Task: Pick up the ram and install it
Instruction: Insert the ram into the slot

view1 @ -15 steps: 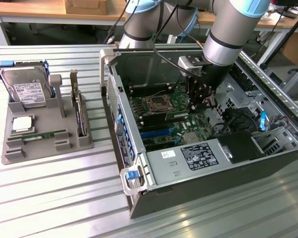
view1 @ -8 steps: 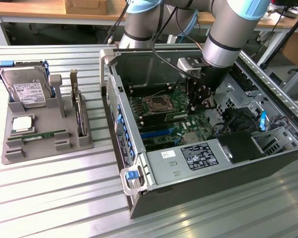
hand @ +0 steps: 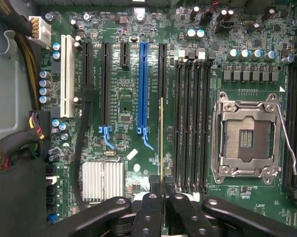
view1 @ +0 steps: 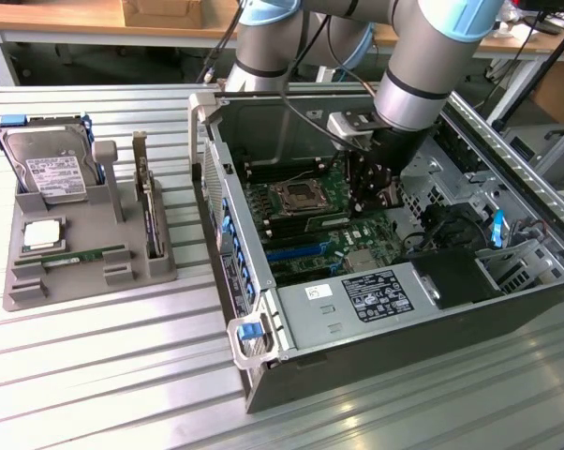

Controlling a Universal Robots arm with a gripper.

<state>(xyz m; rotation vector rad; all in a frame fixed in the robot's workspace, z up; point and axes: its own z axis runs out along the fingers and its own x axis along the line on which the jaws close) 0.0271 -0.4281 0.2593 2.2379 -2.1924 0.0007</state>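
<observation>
Both scenes are evenly and brightly lit; soft glare is seen on the ribbed silver metal table [view1: 95, 375].

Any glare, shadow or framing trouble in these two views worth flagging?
Exterior view: even room light, soft sheen on the ribbed metal table; the arm's bulk shades the motherboard around the gripper. Wrist view: board evenly lit, mild shine on the CPU socket frame; the ram shows edge-on as a thin line between the fingers.

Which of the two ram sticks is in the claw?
The ram held edge-on above the motherboard, inside the case; the other stick lies flat in the grey tray.
</observation>
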